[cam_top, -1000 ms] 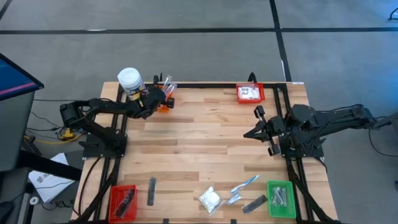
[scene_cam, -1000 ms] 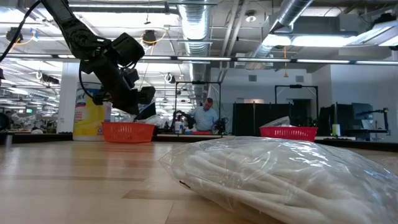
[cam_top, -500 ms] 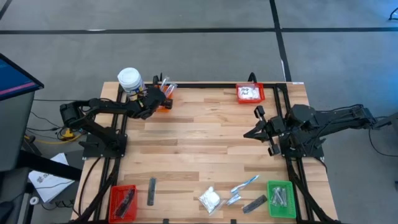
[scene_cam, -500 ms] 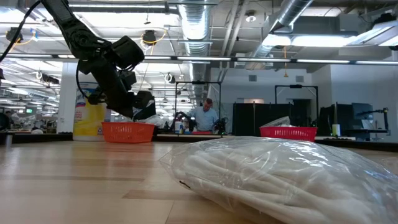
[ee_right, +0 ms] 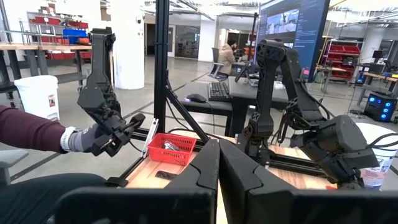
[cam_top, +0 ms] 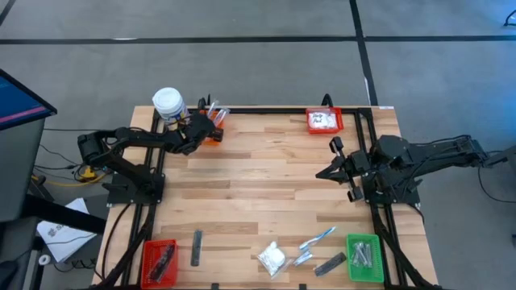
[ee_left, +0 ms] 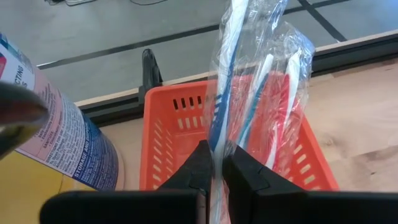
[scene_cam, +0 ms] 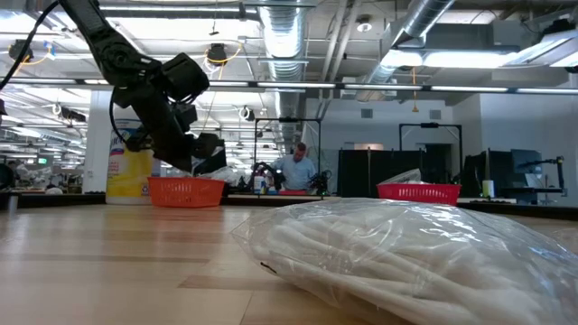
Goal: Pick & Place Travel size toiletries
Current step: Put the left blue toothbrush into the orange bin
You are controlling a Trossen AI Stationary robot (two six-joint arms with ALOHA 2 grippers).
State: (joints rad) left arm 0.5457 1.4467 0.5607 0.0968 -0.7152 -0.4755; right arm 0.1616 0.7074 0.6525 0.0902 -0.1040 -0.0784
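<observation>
I see the left gripper (ee_left: 216, 163) clamping a wrapped toothbrush (ee_left: 225, 81) above the orange bin (ee_left: 168, 130), upper left; right gripper (ee_right: 217, 163) clenched, idle.

Overhead view slanting down, low view level across the table (cam_top: 266, 173), both sharing the orange bin (scene_cam: 185, 191)

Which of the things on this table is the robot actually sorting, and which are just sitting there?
Being sorted, or sorted into:
wrapped toothbrush, held by the left gripper over the orange bin
white packet
loose toothbrush
grey bars
red bins and green bin

Just lying about:
yellow jar
right gripper, waiting shut
</observation>
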